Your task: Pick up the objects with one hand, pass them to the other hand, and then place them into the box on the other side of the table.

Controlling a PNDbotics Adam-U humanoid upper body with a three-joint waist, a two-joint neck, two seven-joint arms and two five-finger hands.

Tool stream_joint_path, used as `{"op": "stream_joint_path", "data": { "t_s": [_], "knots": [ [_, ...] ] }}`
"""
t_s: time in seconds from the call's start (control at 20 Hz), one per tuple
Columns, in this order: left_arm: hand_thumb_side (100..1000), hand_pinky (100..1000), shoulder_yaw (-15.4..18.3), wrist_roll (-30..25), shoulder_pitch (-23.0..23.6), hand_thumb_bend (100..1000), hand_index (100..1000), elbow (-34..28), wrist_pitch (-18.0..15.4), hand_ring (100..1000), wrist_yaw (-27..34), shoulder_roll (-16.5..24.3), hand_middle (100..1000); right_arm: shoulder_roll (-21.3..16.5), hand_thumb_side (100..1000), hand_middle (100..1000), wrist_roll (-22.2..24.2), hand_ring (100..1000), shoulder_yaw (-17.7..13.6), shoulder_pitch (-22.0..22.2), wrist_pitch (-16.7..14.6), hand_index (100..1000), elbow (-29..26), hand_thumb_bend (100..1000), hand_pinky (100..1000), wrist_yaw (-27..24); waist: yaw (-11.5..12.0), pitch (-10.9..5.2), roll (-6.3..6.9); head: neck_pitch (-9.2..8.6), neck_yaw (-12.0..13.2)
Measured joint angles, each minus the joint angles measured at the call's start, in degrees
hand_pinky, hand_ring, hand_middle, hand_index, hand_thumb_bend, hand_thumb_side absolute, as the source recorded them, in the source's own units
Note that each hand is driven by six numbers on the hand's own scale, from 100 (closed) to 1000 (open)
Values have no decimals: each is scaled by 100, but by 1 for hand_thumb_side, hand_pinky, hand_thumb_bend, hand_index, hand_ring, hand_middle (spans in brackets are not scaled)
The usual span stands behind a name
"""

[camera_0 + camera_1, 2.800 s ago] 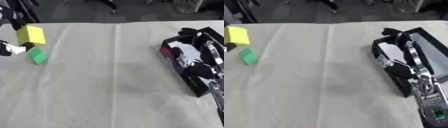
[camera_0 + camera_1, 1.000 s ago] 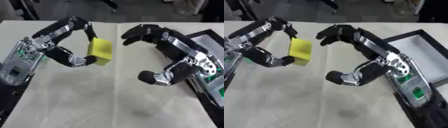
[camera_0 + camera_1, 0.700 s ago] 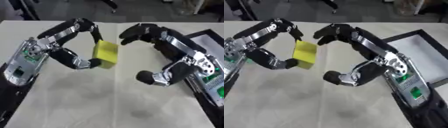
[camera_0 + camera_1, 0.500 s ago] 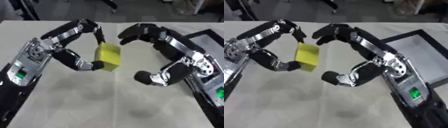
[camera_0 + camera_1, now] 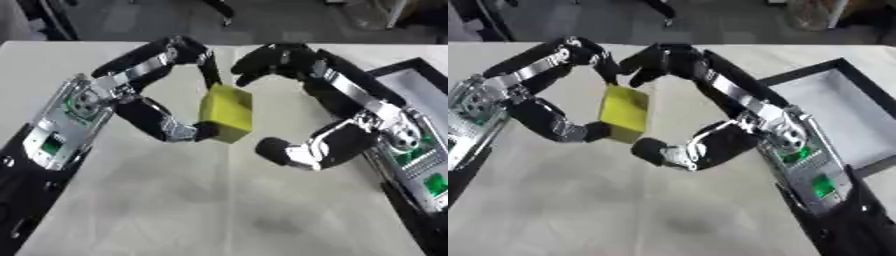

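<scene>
In the left eye view, the left hand (image 5: 131, 107) pinches a yellow block (image 5: 226, 113) above the middle of the desk (image 5: 210, 200): its fingers (image 5: 197, 55) curve over the block's top edge and its thumb presses the lower edge, so the block hangs tilted off the cloth. The right hand (image 5: 350, 125) faces it from the other side, spread wide like a claw; its fingers arch just above the block's upper right corner and its thumb sits just beside the lower right, and whether either touches the block cannot be told. At the right edge a corner of the black box (image 5: 411, 75) shows

In the right eye view, the same pinch appears, the block held between the two hands. The box (image 5: 833, 100) is seen more fully here, lying on the desk well to the right of the block, with a pale floor and dark walls; nothing can be made out inside it
</scene>
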Motion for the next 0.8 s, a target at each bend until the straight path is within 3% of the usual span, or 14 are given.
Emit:
{"op": "stream_joint_path", "data": {
  "t_s": [0.35, 0.8],
  "knots": [
    [293, 792, -46, 183, -60, 400, 560, -122, 69, 555, 42, -7, 490, 38, 448, 745, -328, 724, 101, -1, 63, 840, 0, 447, 788, 431, -1, 1, 0, 0, 0],
    [292, 791, -78, 281, -98, 401, 558, -388, 198, 554, 362, 31, 489, 41, 452, 740, -469, 708, 160, 1, 121, 839, 0, 450, 774, 612, -2, 1, 0, 0, 0]
  ]
}}
